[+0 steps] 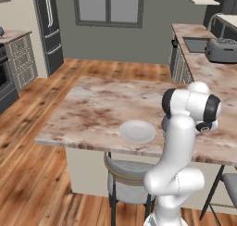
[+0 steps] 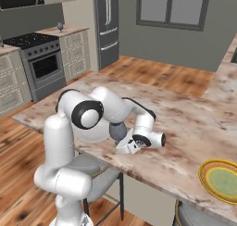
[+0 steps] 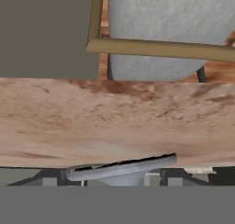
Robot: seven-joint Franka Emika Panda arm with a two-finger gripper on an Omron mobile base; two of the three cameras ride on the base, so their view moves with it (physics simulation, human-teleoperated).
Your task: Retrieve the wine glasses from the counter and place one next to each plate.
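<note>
My gripper point(image 2: 121, 136) hangs low over the marble island top point(image 2: 185, 114), just right of the white-grey plate point(image 1: 137, 131). It looks shut on a blue-grey goblet point(image 2: 118, 129), held tilted. In the hand view the goblet's round foot point(image 3: 121, 166) sits between the fingertips of the gripper point(image 3: 112, 176), over the island's far edge. The arm hides part of the white-grey plate point(image 2: 92, 133) in the right base view. The yellow-rimmed green plate point(image 2: 220, 179) lies at the island's near right end. A second goblet point(image 2: 59, 25) stands on the far counter point(image 2: 69, 31) beside the stove.
A grey stool point(image 1: 127, 174) is tucked under the island below the white plate, seen also as the stool point(image 3: 165, 30) past the island edge. A toaster point(image 1: 221, 49) and a sink point(image 1: 196, 44) are on the right counter. The black stove point(image 2: 39, 58) and the fridge point(image 2: 107, 21) stand at the back left.
</note>
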